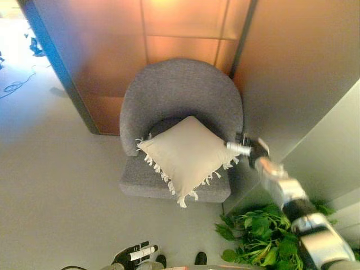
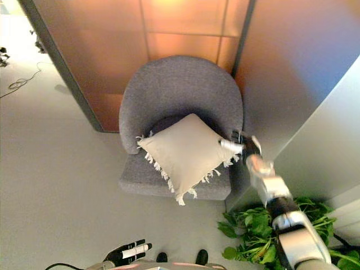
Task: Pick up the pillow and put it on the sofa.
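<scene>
A cream pillow (image 1: 185, 154) with fringed edges lies on the seat of a grey round-backed sofa chair (image 1: 180, 90), one corner leaning up against the backrest. My right hand (image 1: 252, 149) is at the pillow's right corner. One straight white-tipped finger (image 1: 238, 148) touches that corner, and I see no curl round the cloth. My left hand (image 1: 134, 255) hangs low at the bottom edge, fingers relaxed and empty, well short of the chair.
The chair stands in a corner, with an orange panelled wall (image 1: 169, 28) behind and a grey wall (image 1: 315, 152) close on its right. A leafy green plant (image 1: 259, 236) sits on the floor under my right arm. Loose cables (image 1: 14, 85) lie at far left.
</scene>
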